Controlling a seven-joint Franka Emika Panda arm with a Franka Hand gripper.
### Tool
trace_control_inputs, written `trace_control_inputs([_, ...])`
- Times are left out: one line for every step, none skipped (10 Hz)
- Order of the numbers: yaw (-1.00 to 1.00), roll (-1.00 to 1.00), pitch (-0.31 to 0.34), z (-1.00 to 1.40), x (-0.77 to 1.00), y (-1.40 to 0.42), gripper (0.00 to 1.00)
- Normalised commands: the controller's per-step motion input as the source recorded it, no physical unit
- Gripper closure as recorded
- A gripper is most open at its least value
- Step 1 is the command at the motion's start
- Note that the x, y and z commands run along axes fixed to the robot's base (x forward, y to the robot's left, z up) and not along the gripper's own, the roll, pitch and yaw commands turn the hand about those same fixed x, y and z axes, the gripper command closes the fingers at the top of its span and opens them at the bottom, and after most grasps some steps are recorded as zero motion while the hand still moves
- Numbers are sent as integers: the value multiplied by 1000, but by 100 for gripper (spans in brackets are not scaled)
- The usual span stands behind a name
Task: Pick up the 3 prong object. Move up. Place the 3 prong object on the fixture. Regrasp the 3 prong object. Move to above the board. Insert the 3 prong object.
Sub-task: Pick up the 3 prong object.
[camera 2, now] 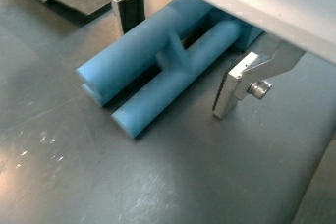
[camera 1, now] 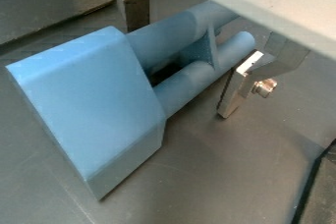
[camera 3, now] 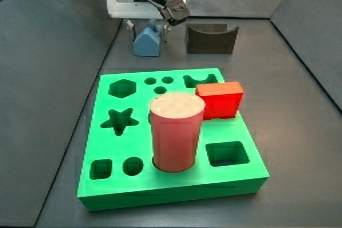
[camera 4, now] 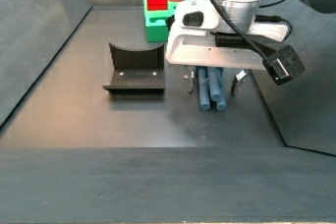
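Two jaws (camera 1: 184, 59) astride 3 prong object (camera 1: 105, 100), fixture (camera 3: 210, 38) apart

Even overhead light, soft shadows; wrist views slightly blurred, floor sheen; side views sharper.

Hand (camera 2: 175, 56) straddles 3 prong object (camera 2: 157, 66).

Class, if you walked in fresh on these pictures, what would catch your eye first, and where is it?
The bright green board at the front, with a tall pink cylinder and a red cube standing on it. Behind it, the pincer straddles the grey-blue 3 prong object lying on the floor, beside the dark fixture.
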Motion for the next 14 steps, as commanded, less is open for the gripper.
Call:
trace_control_inputs([-403, -184, -227, -689, 0, -291, 0])
trace_control_inputs([0, -37, 0, 0, 0, 0, 0])
trace_control_inputs([0, 0, 0, 0, 0, 0, 0])
trace_control_inputs([0, 0, 0, 0, 0, 0, 100])
trace_control_inputs([0, 0, 0, 0, 0, 0, 100])
trace_control_inputs([0, 0, 0, 0, 0, 0, 100])
trace_control_inputs([0, 0, 0, 0, 0, 0, 100])
trace_control_inputs([0, 0, 0, 0, 0, 0, 100])
trace_control_inputs([0, 0, 0, 0, 0, 0, 100])
trace_control_inputs([0, 0, 0, 0, 0, 0, 100])
trace_control_inputs([0, 0, 0, 0, 0, 0, 100])
trace_control_inputs([0, 0, 0, 0, 0, 0, 100])
trace_control_inputs([0, 0, 0, 0, 0, 0, 100])
trace_control_inputs([0, 0, 0, 0, 0, 0, 100])
